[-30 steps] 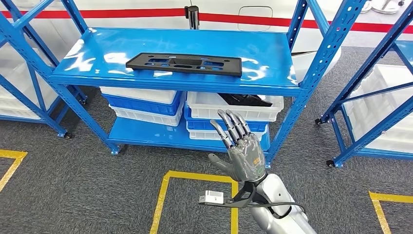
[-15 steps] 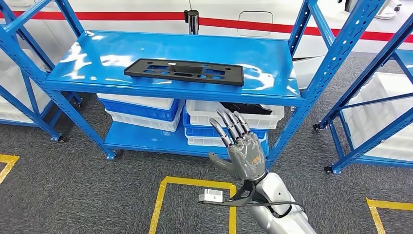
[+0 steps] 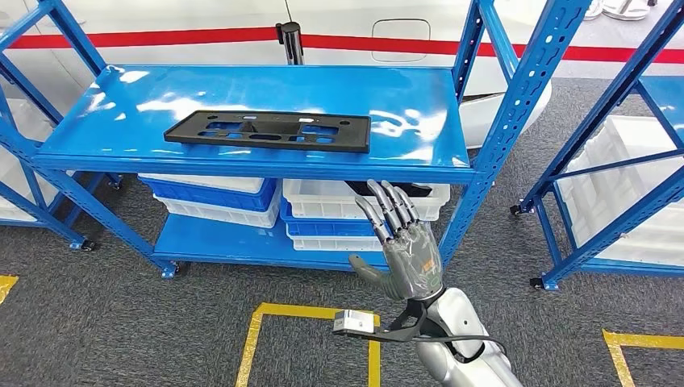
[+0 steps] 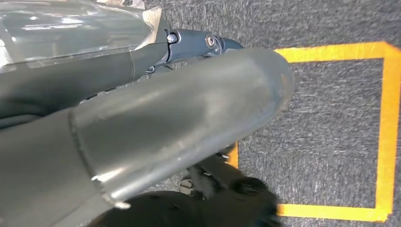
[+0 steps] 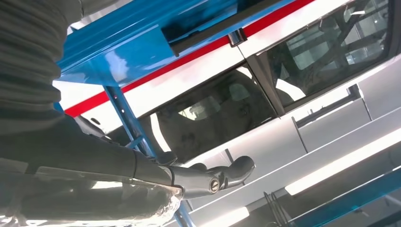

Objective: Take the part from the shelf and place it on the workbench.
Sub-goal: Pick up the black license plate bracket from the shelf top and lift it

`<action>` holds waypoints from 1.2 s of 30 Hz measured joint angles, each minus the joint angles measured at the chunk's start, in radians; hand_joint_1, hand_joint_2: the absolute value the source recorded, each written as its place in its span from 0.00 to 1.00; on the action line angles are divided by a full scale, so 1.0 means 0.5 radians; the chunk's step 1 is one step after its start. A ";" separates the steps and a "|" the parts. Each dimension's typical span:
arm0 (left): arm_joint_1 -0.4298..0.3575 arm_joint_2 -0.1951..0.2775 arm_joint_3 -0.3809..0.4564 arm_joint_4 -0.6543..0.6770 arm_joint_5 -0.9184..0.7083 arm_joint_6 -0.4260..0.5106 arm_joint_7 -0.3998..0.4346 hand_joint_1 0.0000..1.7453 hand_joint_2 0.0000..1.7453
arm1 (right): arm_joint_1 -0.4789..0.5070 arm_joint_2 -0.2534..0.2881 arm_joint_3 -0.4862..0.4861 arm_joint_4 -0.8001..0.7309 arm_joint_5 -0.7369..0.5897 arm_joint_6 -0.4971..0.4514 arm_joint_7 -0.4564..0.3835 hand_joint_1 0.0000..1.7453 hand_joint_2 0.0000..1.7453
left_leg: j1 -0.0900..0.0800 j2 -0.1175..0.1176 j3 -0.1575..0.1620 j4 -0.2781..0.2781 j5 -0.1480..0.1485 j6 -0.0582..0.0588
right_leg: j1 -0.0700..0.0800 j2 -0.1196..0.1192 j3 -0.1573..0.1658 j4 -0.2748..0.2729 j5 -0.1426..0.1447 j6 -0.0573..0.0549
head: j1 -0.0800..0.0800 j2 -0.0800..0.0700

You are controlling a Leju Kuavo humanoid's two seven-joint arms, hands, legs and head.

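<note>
**Part on the top shelf, robot hand raised in front with nothing in it**

Part (image 3: pixel 268 131) is a flat black plastic plate with a bunch of cutouts, lying flat on the top level of the blue shelf (image 3: pixel 419 97), near the front edge and a bit toward the left half. Nothing is touching it.

Right robot hand (image 3: pixel 407 254) is raised in front of the shelf, below the top level and to the right of the part — fingers (image 3: pixel 387 205) stretched out and spread apart, pointing up toward the shelf edge, palm holding nothing. It's well short of the part. From the head view the fingertips overlap the white bin (image 3: pixel 323 197) on the lower level, though I can't tell if they actually reach it.

Left robot hand (image 4: pixel 142 123) hangs low over the grey carpet (image 3: pixel 121 322) with the yellow floor tape (image 4: pixel 385 132) under it, but the wrist view is so close and blurry that I can't tell whether the fingers are apart or curled in.

Lower level also has stacked blue and white bins (image 3: pixel 218 197), one with something dark in it. Another blue rack (image 3: pixel 613 161) with white bins stands off to the right.
</note>
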 joint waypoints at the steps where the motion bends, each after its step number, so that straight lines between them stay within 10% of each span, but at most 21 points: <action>1: 0.002 0.000 0.000 0.000 -0.001 0.000 0.000 0.00 0.00 | 0.003 0.000 0.000 0.000 -0.008 0.000 -0.005 0.00 0.25 | -0.003 0.000 -0.060 0.055 -0.005 0.008 | 0.010 0.005 0.011 0.000 -0.011 -0.006 | 0.000 0.000; 2: 0.004 0.000 0.000 0.001 -0.002 0.000 0.000 0.00 0.00 | 0.007 0.000 0.000 0.000 -0.020 0.000 -0.015 0.00 0.00 | -0.009 0.000 -0.085 0.039 0.032 0.024 | 0.019 0.009 0.025 0.000 -0.023 -0.010 | -0.001 0.000; 5: 0.005 0.004 0.000 0.002 -0.006 -0.002 -0.001 0.00 0.00 | 0.009 0.005 0.000 -0.001 -0.063 -0.001 -0.057 0.00 0.00 | -0.055 0.000 0.011 -0.297 0.270 0.111 | 0.042 0.018 0.079 -0.004 -0.063 -0.009 | 0.002 0.000; 11: 0.009 0.012 0.000 0.002 -0.015 -0.002 -0.002 0.00 0.00 | 0.026 0.032 -0.002 -0.016 -0.077 -0.011 -0.106 0.00 0.00 | -0.098 -0.012 0.167 -0.538 0.312 0.201 | 0.051 0.016 0.124 0.045 -0.079 0.051 | 0.002 0.000; 15: 0.000 0.004 0.001 0.002 -0.015 -0.002 -0.002 0.00 0.00 | 0.027 0.031 -0.005 -0.021 -0.081 -0.012 -0.109 0.00 0.00 | -0.084 -0.012 0.220 -0.560 0.297 0.191 | 0.036 0.014 -0.123 0.433 -0.237 0.034 | 0.007 0.000; 17: 0.004 0.001 0.000 0.003 -0.016 -0.003 -0.001 0.00 0.00 | 0.038 0.031 -0.005 -0.021 -0.082 -0.012 -0.109 0.00 0.00 | -0.081 -0.014 0.241 -0.558 0.272 0.174 | 0.023 0.013 -0.224 0.511 -0.239 0.063 | 0.006 0.000; 20: 0.008 -0.004 0.001 0.004 -0.017 -0.003 0.000 0.00 0.00 | 0.042 0.031 -0.006 -0.021 -0.082 -0.012 -0.109 0.00 0.00 | -0.070 -0.017 0.304 -0.556 0.223 0.138 | -0.001 0.000 -0.138 0.173 -0.018 0.153 | 0.009 0.000; 21: 0.007 -0.004 0.001 0.004 -0.017 -0.003 0.000 0.00 0.00 | 0.042 0.031 -0.006 -0.020 -0.082 -0.012 -0.109 0.00 0.00 | -0.069 -0.019 0.317 -0.553 0.207 0.124 | -0.002 -0.008 -0.104 0.066 0.025 0.151 | 0.011 0.000; 27: 0.000 -0.007 0.000 0.004 -0.021 -0.004 0.002 0.00 0.00 | 0.047 0.041 -0.006 -0.026 -0.077 -0.009 -0.117 0.00 0.00 | -0.057 -0.010 0.285 -0.418 0.137 0.054 | -0.007 -0.010 -0.016 -0.024 0.044 0.022 | 0.004 0.000; 31: 0.001 -0.009 0.000 0.004 -0.033 -0.004 0.010 0.00 0.00 | 0.047 0.061 -0.005 -0.027 -0.070 0.008 -0.134 0.00 0.00 | -0.047 -0.010 -0.011 0.022 -0.017 0.021 | -0.005 -0.007 0.024 -0.027 0.007 -0.010 | -0.001 0.000; 33: 0.005 -0.010 0.000 0.004 -0.039 -0.002 0.012 0.00 0.00 | 0.054 0.062 -0.004 -0.027 -0.067 0.010 -0.142 0.00 0.00 | -0.046 -0.010 -0.064 -0.002 0.055 0.024 | -0.004 0.000 0.053 -0.027 -0.019 -0.007 | -0.002 0.000; 36: 0.005 -0.010 0.000 0.004 -0.042 0.002 0.012 0.00 0.00 | 0.056 0.064 -0.003 -0.027 -0.064 0.011 -0.149 0.00 0.00 | -0.056 -0.009 0.059 -0.374 0.287 0.061 | 0.001 0.006 0.104 -0.031 -0.062 0.011 | -0.001 0.000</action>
